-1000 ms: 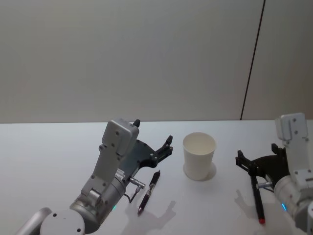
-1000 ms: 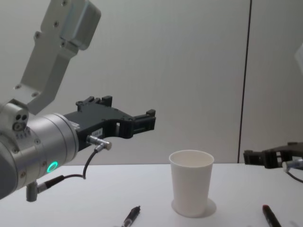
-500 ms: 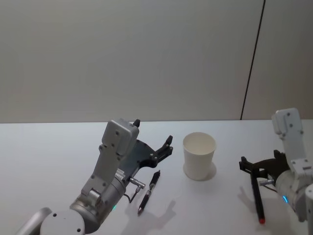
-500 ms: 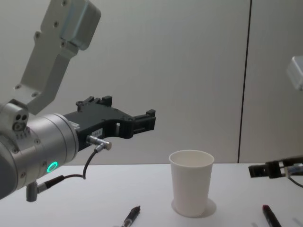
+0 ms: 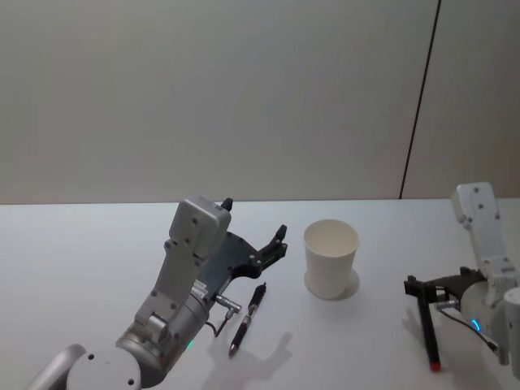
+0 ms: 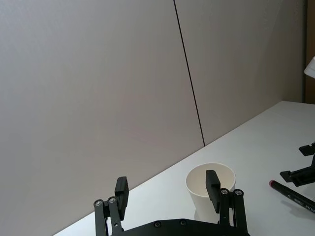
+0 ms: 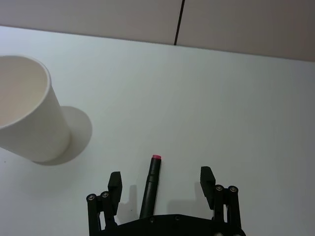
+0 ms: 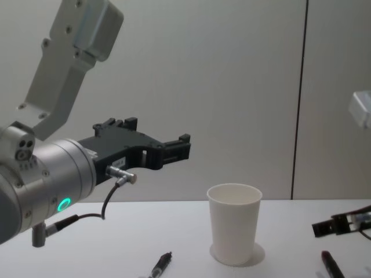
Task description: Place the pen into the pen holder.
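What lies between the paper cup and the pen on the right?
Nothing: the head view shows bare table between the paper cup and the red-tipped pen below the right gripper.

Red-tipped pen [image 7: 152, 179], the rest of its barrel hidden behind the right end effector [image 7: 161, 175].

Left gripper [image 6: 166, 182], right gripper [image 7: 161, 176]: fingers [image 6: 212, 184] spread.

wall [image 5: 203, 97]: plain grey | seam [image 5: 418, 106]: dark vertical line | table [image 5: 81, 244]: white, even light
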